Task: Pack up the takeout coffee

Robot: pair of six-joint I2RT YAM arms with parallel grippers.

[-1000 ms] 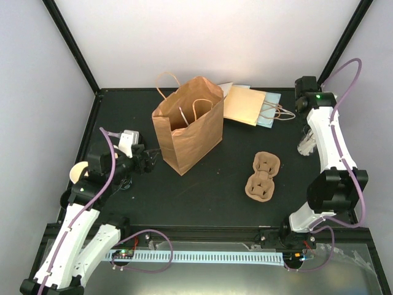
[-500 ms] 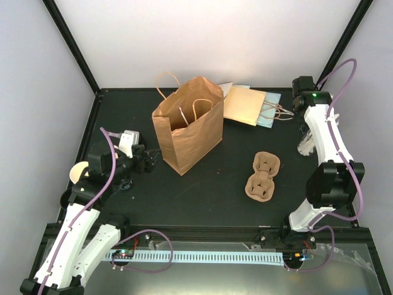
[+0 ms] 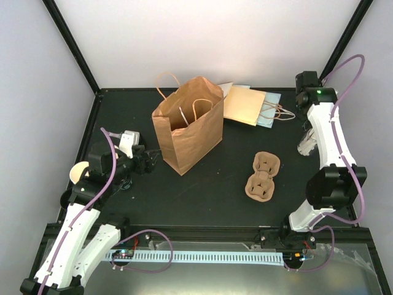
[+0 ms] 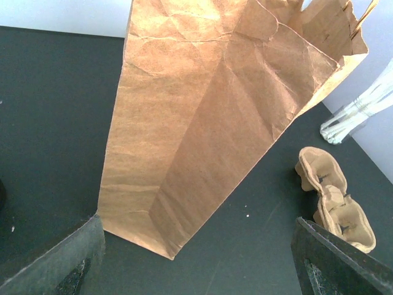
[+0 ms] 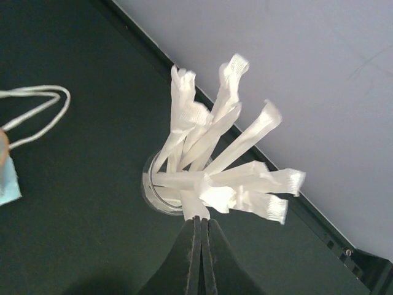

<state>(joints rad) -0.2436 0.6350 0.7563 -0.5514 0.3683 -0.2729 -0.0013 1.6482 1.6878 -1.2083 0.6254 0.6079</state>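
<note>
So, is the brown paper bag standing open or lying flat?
Standing and open: the brown paper bag rests on its base on the table, and the top view looks down into its open mouth.

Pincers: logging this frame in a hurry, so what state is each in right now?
Left pincer: open, holding nothing.
Right pincer: shut, tips against a wrapped straw; whether it grips it cannot be told.

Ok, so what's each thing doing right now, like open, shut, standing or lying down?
Tall brown paper bag: standing, top open.
Brown moulded-pulp cup carrier: lying flat, empty.
Tan and blue flat paper bags: lying flat.
Clear glass of white wrapped straws: upright.
Left fingers: open.
Right fingers: shut, by the glass.
</note>
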